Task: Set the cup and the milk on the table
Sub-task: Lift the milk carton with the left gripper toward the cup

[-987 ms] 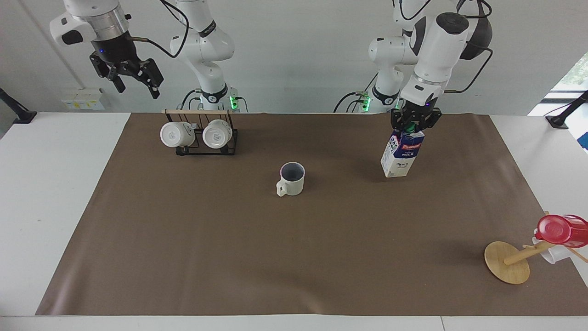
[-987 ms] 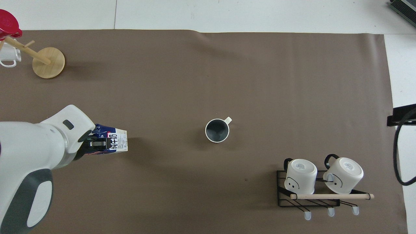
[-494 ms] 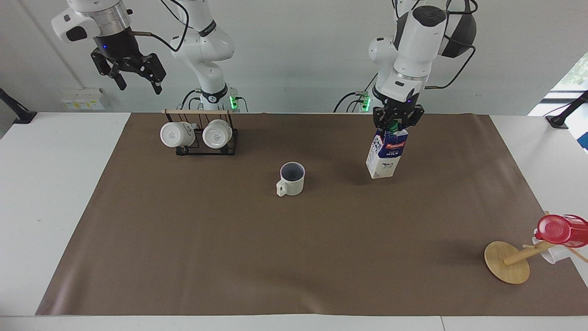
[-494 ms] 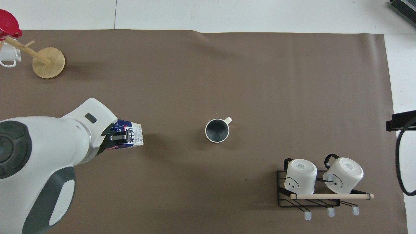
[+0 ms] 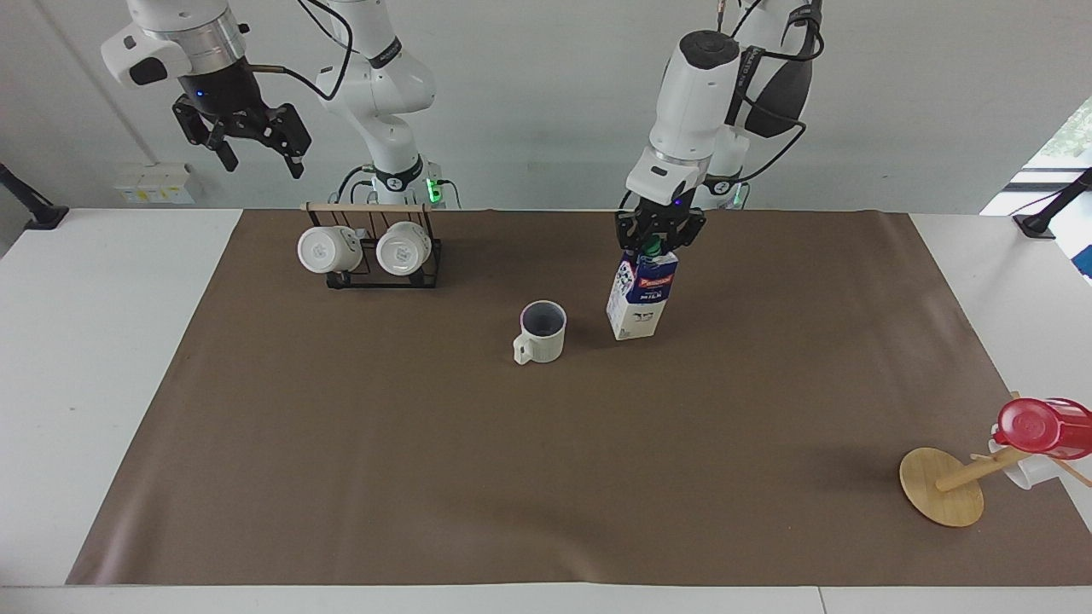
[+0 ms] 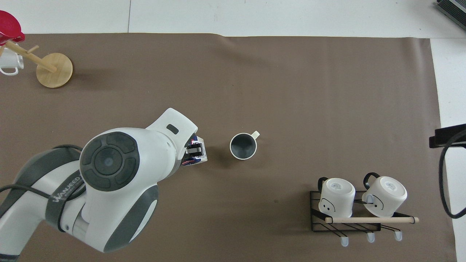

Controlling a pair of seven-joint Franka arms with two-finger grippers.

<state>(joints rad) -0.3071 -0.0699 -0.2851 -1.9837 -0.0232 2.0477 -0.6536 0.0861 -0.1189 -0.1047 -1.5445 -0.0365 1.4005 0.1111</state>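
- Left tool: clamped on the top ridge of the milk, beside the green cap; hangs over the middle of the tabletop.
- Grip at the top keeps the carton upright and leaves its base free to meet the brown sheet flat, with the fingers well above the surface.
- Milk: upright, just beside the cup, toward the left arm's end of the tabletop. Contact between carton base and sheet cannot be told; shadow sits tight under the base, so at most a small gap, by judgement.
- Cup: stands upright on the sheet, opening upward, handle turned away from the robots and away from the carton. Already placed, by judgement; only set-down and release of the milk remain.
- Right tool: fingers spread apart, holding nothing, raised over the right arm's end of the tabletop off to the side of the black wire rack; waits.
- Rack holds two white mugs on their sides; well apart from cup and carton.
- Wooden mug tree with red cup: standing upright at the sheet's corner, well apart from the work area.
- Open room: wide bare sheet farther from the robots than cup and carton. Tightest clearance: the narrow gap between carton and cup; straight vertical retreat recommended after release.
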